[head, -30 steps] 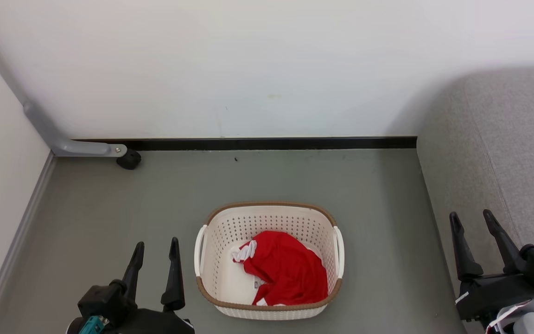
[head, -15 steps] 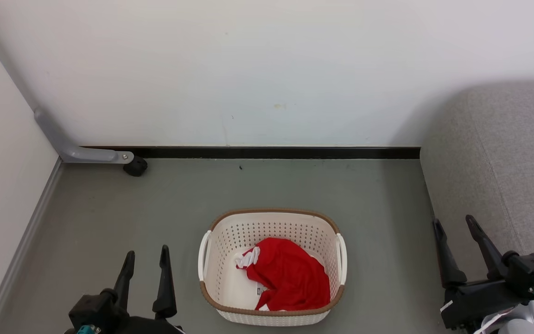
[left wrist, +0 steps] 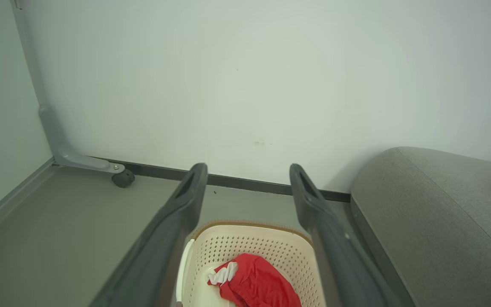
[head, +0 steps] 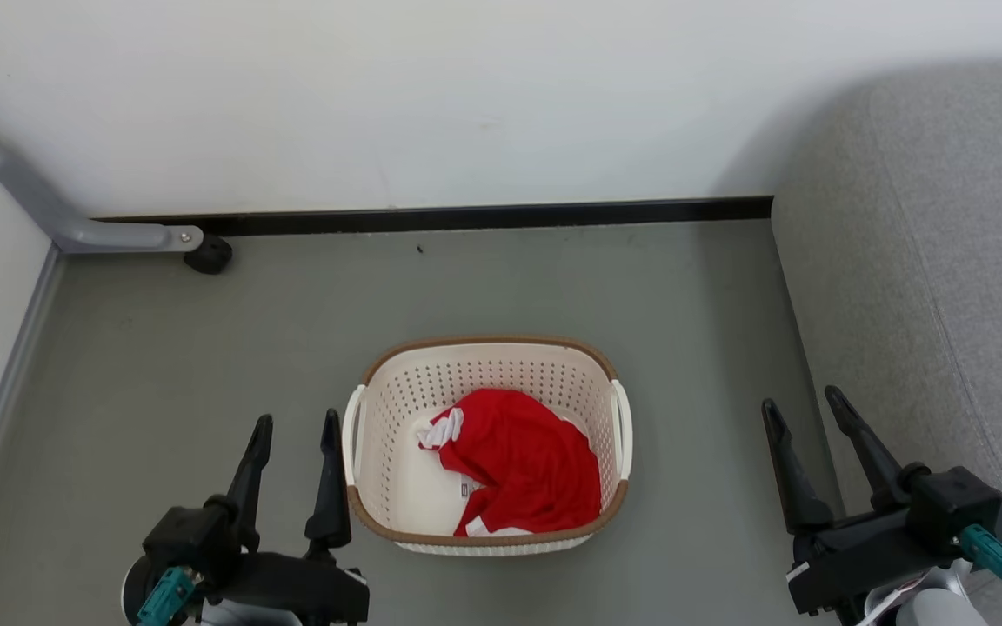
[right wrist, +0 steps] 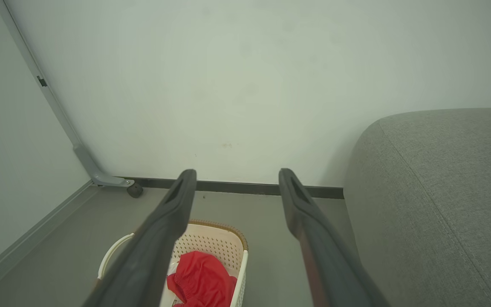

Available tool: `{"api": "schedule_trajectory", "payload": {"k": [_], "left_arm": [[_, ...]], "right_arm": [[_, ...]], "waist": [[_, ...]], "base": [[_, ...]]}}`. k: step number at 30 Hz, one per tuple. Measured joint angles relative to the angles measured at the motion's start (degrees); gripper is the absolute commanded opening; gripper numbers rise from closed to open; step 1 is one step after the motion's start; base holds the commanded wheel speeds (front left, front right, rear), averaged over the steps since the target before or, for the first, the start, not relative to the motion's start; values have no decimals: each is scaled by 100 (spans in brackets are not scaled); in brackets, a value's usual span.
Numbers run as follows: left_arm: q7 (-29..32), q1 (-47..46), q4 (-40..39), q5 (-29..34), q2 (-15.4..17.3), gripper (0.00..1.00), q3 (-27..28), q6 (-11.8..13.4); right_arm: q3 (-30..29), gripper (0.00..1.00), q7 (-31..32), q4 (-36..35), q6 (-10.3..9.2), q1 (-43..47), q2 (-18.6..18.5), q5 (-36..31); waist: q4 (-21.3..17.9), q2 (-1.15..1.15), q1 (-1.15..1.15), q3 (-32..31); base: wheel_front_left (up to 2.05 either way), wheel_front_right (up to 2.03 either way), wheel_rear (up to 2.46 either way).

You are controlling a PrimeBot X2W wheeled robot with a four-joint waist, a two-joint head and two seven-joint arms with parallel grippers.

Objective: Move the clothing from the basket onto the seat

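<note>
**A:** Start at your left. What is that arm doing?

**B:** My left end effector (head: 297,417) hovers above the floor (head: 162,348), just beside the left handle of the basket (head: 488,341). Its two fingers stand wide apart with nothing between them, and they point toward the wall (head: 466,104).

**A:** And the load?

**B:** The clothing (head: 527,469) lies bunched in the basket's right half. It is red, with a bit of white striped trim at its left edge, and the bare bottom shows to the left of it. None of it is on the seat yet, so I judge the job is at its first reach.

**A:** How would you take it well?

**B:** I'd come down from above into the thick of the red heap, not along the perforated side, so my fingers don't catch the rim. I'd pinch a deep fold, since a thin edge may slip. Then I'd lift high enough that trailing cloth clears the rim and doesn't drag the light basket.

**A:** Which arm?

**B:** My left end effector, I think. The right one is released too, fingers splayed and empty, off the basket's right side and near the edge of the seat (head: 927,261). From the basket the carry to that grey cushion looks short.
</note>
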Motion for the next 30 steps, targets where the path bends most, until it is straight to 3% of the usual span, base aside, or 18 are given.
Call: {"api": "schedule_trajectory", "payload": {"k": [17,30], "left_arm": [[404,-1300,261,377,82,100,-374,-176],[1372,-2502,889,782,343,100,-541,-115]], "right_arm": [[570,100,0,-302,0,-353,85,-218],[887,100,0,-446,0,-905,167,-236]], "waist": [[-616,1,1,1273],[-1249,1,1,2511]], "base": [[0,0,0],[0,0,0]]}}
